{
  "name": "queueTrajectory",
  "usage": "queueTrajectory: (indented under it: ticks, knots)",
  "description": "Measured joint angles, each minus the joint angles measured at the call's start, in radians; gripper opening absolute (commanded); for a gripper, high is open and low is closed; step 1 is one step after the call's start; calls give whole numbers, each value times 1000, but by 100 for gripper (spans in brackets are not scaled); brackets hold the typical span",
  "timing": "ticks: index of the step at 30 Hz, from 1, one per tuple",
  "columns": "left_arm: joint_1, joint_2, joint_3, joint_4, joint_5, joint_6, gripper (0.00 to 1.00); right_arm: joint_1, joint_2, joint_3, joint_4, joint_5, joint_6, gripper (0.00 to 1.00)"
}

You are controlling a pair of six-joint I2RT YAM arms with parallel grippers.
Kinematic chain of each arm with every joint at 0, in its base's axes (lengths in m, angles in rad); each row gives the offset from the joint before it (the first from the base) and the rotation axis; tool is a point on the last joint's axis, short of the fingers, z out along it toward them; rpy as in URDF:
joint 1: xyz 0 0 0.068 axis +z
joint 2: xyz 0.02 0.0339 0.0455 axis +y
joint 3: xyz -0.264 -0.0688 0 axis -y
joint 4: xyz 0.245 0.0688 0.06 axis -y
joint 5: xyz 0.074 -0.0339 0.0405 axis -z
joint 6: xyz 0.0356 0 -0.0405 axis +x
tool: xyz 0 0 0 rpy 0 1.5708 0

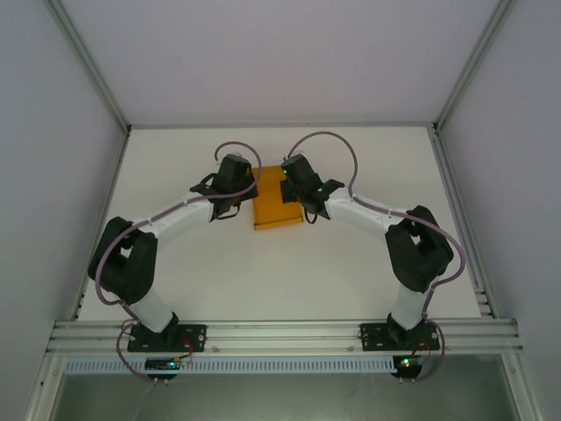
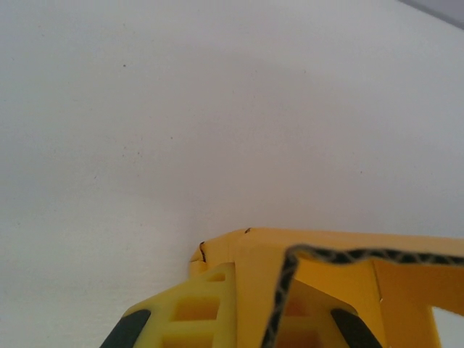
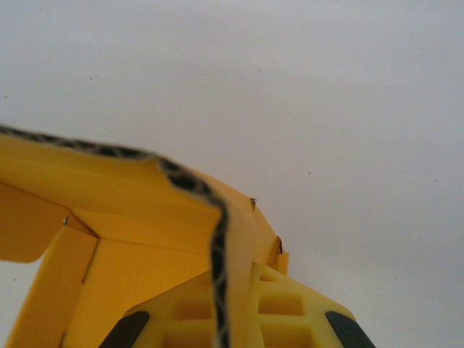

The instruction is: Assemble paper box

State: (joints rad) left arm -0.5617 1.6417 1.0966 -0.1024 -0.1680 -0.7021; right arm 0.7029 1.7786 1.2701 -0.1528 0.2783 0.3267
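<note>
The paper box point(image 1: 274, 209) is an orange-yellow card piece lying mid-table between the two arms. My left gripper point(image 1: 248, 190) is at its left side and my right gripper point(image 1: 293, 189) at its right side. In the left wrist view the left gripper point(image 2: 272, 322) is shut on an upright wall of the paper box point(image 2: 341, 243), whose corrugated edge runs between the yellow fingers point(image 2: 199, 312). The right wrist view mirrors this: the right gripper point(image 3: 225, 322) is shut on the opposite wall of the paper box point(image 3: 130, 210), and the box's inner floor and a side flap show to the left.
The white table point(image 1: 219, 272) spreads out all around the box. Metal frame posts point(image 1: 88, 61) and grey side walls bound it left and right. An aluminium rail point(image 1: 280, 335) carrying both arm bases runs along the near edge.
</note>
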Motion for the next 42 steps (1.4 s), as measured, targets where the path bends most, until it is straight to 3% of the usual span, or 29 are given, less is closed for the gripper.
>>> queueTrajectory:
  ticks: [14, 21, 26, 30, 35, 40, 42]
  knots:
    - [-34, -15, -208, 303, -50, -16, 0, 32, -3, -143, 178, 76, -2, 0]
    - [-53, -80, -315, 387, -23, 23, 16, 63, -66, -331, 373, 98, -38, 0]
    - [-69, -133, -339, 358, 15, 35, 26, 76, -101, -434, 496, 109, -64, 0]
    - [-82, -193, -352, 293, 23, 51, 27, 101, -114, -488, 570, 128, -80, 0]
    - [-89, -271, -369, 213, 30, 66, 45, 135, -123, -537, 638, 137, -89, 0]
    - [-95, -341, -383, 142, 43, 66, 46, 147, -129, -569, 685, 138, -92, 0]
    - [-95, -367, -385, 108, 45, 61, 54, 151, -129, -570, 690, 138, -96, 0]
